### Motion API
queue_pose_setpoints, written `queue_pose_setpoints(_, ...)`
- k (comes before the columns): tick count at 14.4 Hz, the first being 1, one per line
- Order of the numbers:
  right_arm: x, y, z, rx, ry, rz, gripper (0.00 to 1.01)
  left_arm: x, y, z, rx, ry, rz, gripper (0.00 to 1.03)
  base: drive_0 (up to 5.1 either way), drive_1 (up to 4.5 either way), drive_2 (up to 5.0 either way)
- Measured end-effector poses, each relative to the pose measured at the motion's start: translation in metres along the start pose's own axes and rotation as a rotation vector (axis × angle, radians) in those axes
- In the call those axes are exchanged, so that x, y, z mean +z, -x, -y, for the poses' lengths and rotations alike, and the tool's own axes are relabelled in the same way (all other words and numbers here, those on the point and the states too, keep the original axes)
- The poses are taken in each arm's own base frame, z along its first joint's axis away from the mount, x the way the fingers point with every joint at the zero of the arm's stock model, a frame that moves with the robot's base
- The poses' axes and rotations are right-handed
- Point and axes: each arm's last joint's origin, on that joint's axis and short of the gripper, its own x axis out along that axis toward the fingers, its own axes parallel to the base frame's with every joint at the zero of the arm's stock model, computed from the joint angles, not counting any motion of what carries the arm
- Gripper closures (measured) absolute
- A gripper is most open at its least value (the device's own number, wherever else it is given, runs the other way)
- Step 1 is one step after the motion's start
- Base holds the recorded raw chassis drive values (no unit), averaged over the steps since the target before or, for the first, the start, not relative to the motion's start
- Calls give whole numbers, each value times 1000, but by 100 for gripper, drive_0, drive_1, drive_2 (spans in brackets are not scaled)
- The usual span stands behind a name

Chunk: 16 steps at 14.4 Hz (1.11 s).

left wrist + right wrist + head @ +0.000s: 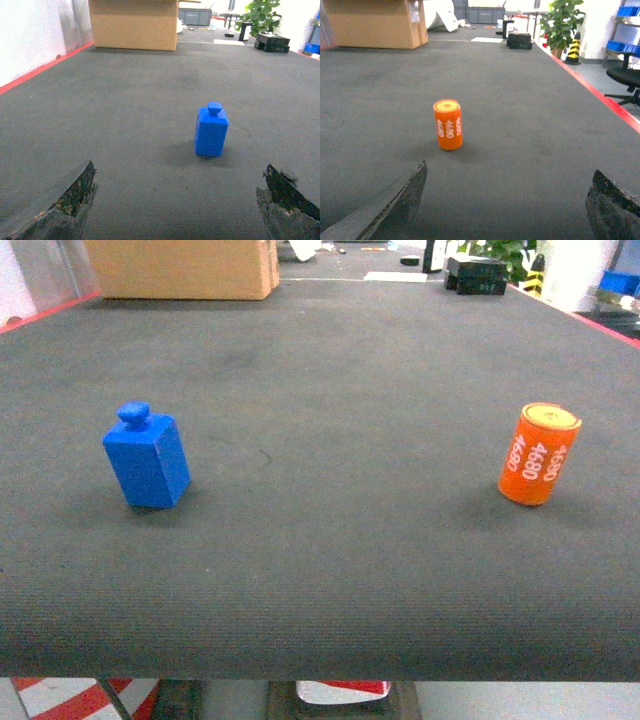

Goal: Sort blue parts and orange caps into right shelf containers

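Observation:
A blue part (147,458), a small block with a knob on top, stands on the left of the dark grey mat. An orange cap (538,454), a short cylinder with white numbers, stands on the right. Neither gripper shows in the head view. In the left wrist view the blue part (211,130) stands ahead and slightly right of my open left gripper (179,172). In the right wrist view the orange cap (448,124) stands ahead and to the left of my open right gripper (510,170). Blue bins (626,10) sit on a rack far off to the right.
A cardboard box (184,267) stands at the table's far left. Black cases (477,274) lie at the far right end, near a potted plant (562,22). Red tape (600,97) marks the table's right edge; a striped cone (574,49) and an office chair (626,79) stand beyond it.

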Motion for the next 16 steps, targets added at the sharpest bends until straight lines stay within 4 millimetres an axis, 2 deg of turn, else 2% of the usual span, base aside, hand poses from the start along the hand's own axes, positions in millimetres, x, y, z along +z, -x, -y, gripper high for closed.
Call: queue_pose_setpoints(16, 0, 0, 0, 0, 0, 0, 3, 0, 0, 0, -1, 0, 1, 5, 0, 0, 0)
